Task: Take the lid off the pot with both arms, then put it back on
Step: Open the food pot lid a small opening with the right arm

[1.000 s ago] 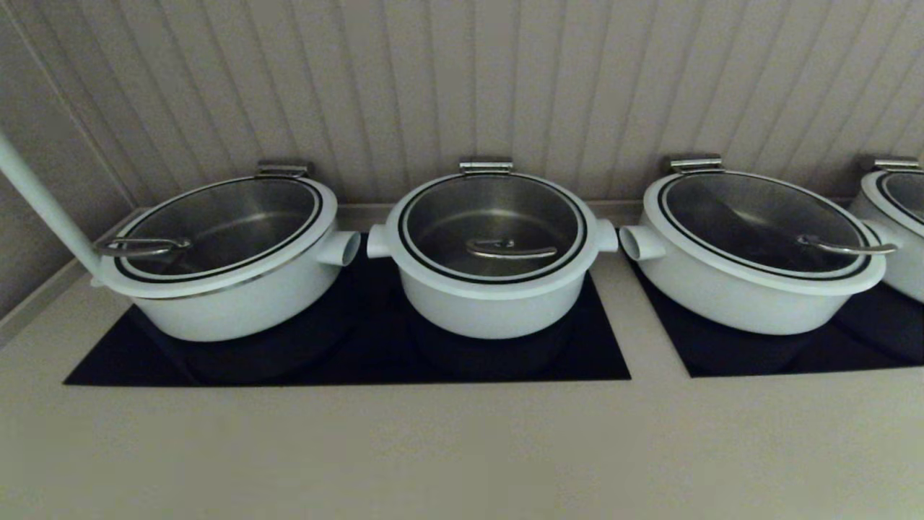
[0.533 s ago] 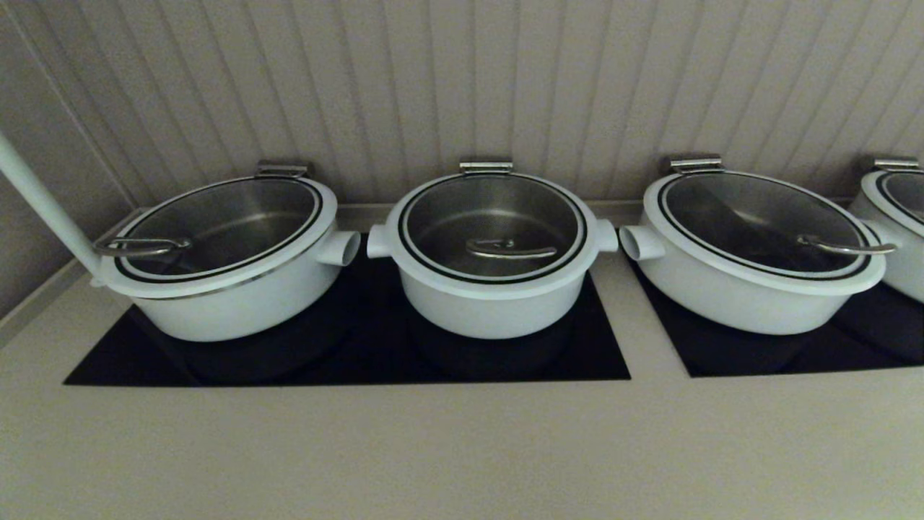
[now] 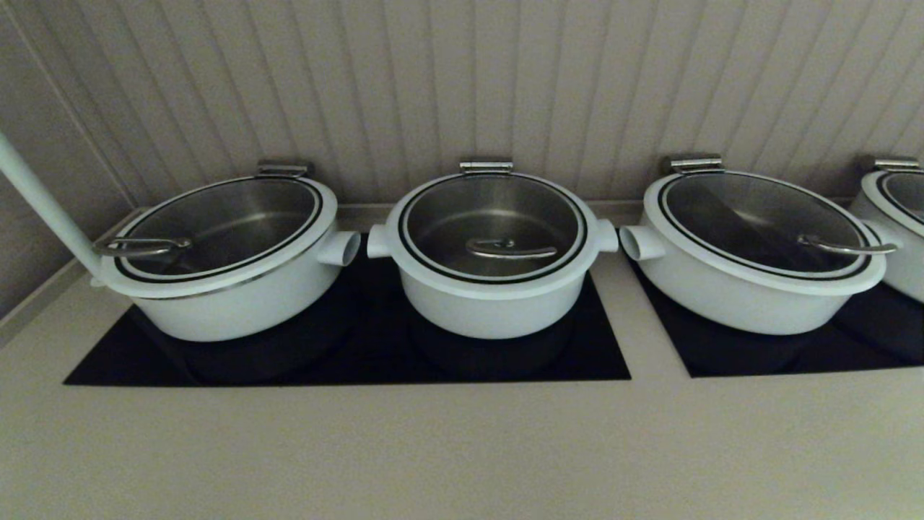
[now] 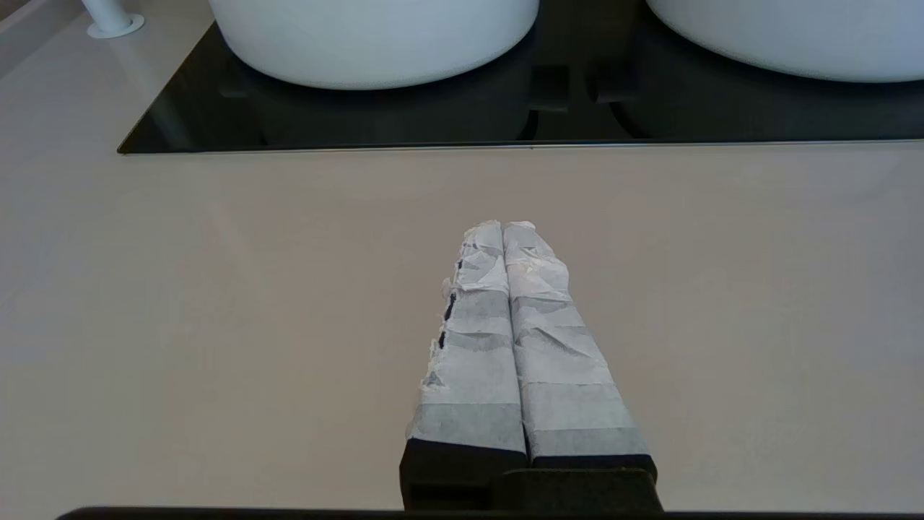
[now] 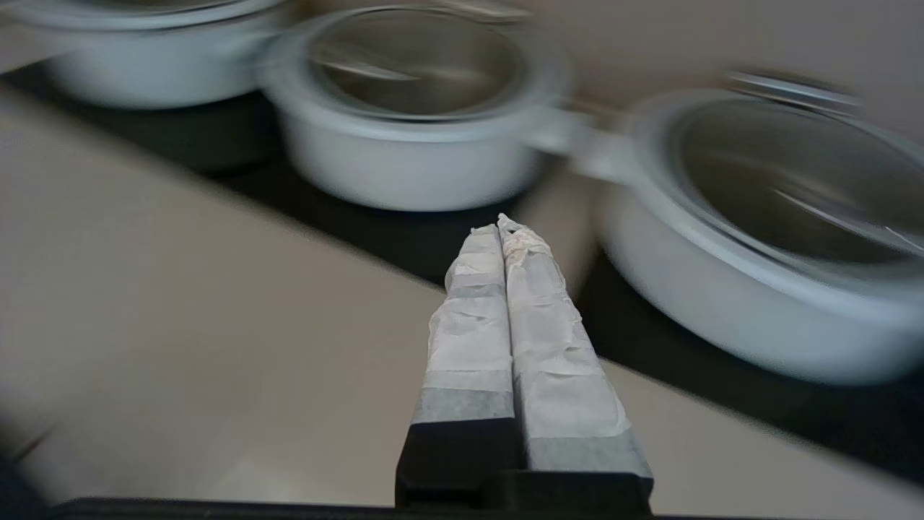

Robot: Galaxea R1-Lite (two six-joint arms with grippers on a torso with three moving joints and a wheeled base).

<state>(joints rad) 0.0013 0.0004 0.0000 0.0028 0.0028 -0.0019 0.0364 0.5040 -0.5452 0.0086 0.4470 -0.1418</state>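
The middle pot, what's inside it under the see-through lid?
Through the lid only the pot's bare steel inside shows. The lid's steel handle hides a small patch of the inside.

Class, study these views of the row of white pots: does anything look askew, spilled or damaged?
Nothing stands out. The lid sits flat on the pot, and the neighbouring pots are lidded too. The worn wrapping on both grippers is the only blemish.

The pot (image 3: 493, 307) is round and white with a steel inside, a short white stub handle on each side and a steel hinge clip at its back rim. The lid (image 3: 493, 225) sits flat on it: glass, white-rimmed with a thin black ring, its curved steel bar handle broadside.
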